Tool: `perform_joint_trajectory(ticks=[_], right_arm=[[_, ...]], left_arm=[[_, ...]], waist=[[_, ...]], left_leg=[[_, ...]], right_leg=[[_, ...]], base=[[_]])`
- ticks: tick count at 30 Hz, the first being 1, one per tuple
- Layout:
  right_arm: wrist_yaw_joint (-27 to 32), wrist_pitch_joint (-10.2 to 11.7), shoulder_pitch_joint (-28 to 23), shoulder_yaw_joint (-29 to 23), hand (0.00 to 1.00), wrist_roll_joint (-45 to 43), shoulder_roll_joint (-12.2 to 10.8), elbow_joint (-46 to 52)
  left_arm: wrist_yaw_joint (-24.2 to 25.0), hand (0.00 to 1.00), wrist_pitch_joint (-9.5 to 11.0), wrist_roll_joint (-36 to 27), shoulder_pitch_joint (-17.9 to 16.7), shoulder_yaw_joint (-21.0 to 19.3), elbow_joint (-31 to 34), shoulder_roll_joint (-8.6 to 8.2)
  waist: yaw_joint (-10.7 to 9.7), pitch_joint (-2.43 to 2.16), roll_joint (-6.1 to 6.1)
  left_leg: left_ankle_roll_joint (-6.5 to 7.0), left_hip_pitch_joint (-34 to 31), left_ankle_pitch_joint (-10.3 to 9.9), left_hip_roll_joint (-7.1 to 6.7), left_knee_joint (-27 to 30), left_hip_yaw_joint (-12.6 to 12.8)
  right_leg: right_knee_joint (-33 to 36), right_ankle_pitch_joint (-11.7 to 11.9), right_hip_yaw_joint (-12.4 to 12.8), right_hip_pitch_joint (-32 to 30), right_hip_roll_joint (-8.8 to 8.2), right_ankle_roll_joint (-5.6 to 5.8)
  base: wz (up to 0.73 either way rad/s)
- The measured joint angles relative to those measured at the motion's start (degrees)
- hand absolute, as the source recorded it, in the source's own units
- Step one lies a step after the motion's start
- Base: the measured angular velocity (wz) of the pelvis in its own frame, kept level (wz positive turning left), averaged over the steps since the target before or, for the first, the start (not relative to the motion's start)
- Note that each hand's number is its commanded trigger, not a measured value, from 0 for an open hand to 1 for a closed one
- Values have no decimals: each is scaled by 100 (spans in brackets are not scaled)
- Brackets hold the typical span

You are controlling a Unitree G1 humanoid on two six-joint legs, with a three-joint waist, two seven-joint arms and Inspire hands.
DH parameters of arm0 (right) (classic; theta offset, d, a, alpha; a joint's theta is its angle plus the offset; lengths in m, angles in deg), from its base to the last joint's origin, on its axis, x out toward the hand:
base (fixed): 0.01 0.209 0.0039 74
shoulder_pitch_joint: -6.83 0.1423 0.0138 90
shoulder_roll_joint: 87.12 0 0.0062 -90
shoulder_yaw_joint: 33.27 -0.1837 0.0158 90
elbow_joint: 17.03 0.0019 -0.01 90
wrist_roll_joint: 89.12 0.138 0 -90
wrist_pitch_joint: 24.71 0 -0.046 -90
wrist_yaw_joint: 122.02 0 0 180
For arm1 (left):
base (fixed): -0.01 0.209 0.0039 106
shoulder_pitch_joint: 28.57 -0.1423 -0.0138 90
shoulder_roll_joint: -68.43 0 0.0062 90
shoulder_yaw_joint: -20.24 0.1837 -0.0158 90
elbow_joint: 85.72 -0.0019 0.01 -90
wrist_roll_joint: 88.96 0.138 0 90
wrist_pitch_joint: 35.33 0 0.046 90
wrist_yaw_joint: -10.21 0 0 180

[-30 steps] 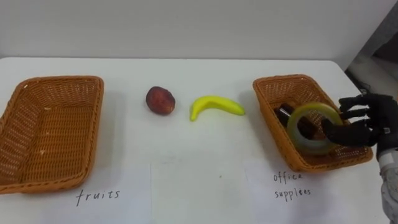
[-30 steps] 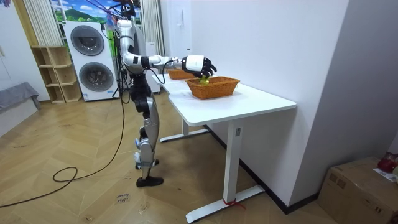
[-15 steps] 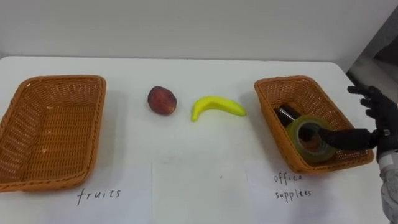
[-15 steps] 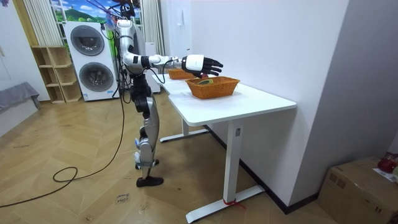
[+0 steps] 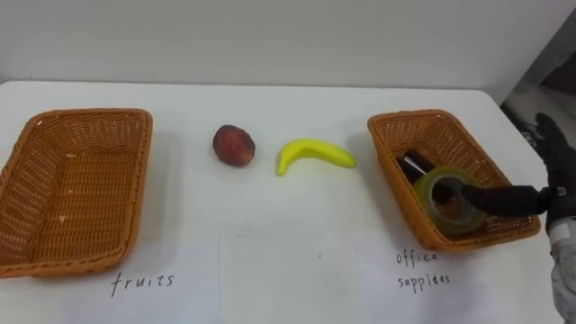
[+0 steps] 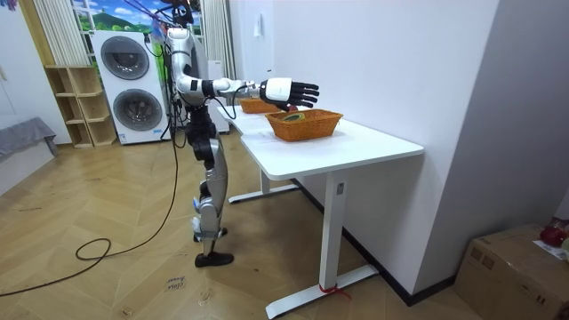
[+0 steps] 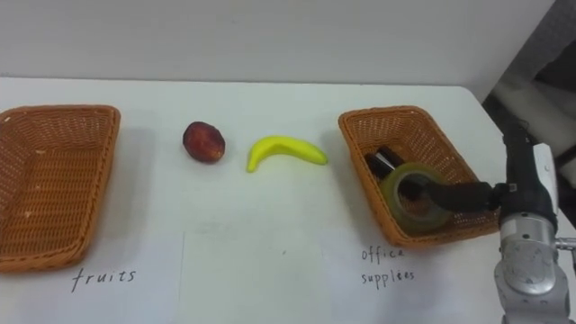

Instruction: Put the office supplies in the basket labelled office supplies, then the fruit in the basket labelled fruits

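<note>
A smooth white table [image 5: 270,202] is seen from above. Two rectangular baskets of woven brown wicker are set on it. One [image 5: 90,115] is at the left edge and has nothing in it, and the handwritten word "fruits" is seen at the near edge before it. The other [image 5: 418,116] is near the right edge, and "office supplies" is written before it.

The right hand [image 5: 556,171] is held over the right basket's outer rim. Its fingers are spread straight, its thumb is pointed at the tape, and nothing is gripped.

A curved yellow banana [image 5: 313,153] lies mid-table with its long axis along the far edge and both tips turned toward the near edge. A yellowish tape ring [image 5: 447,200] is propped in the right basket's near end, its hole turned up. A round, dull red peach [image 5: 233,145] sits just left of the banana. A small dark item [image 5: 412,164] lies behind the tape.
</note>
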Motion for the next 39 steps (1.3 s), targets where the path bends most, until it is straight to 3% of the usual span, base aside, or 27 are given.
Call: perform_joint_trajectory(ticks=[15,27,36,39], right_arm=[[214,39,105,3,0,42,1,710],[213,62,292,4,0,22,5,969],[400,79,630,240,0,137,69,963],[405,79,631,283,0,210,69,958]], left_arm=[[25,0,61,-150,48,-61,-3,75],[14,0,133,-98,133,-92,-6,-4],[26,0,133,15,75,-67,-5,151],[58,0,135,14,73,-66,1,170]], waist=[[45,-1,15],[323,1,49],[591,9,-62],[625,-3,-129]], left_leg=[[-10,31,-7,-9,-36,75],[-15,-38,-10,-10,-68,60],[-16,-93,-10,-3,-18,41],[-14,-215,-11,-11,10,-75]], right_leg=[[30,-8,101,0,31,-13],[123,-7,109,-102,36,-14],[113,-6,32,-128,32,-14],[114,-6,-94,-173,4,-14]], base=[[-3],[0],[2],[19]])
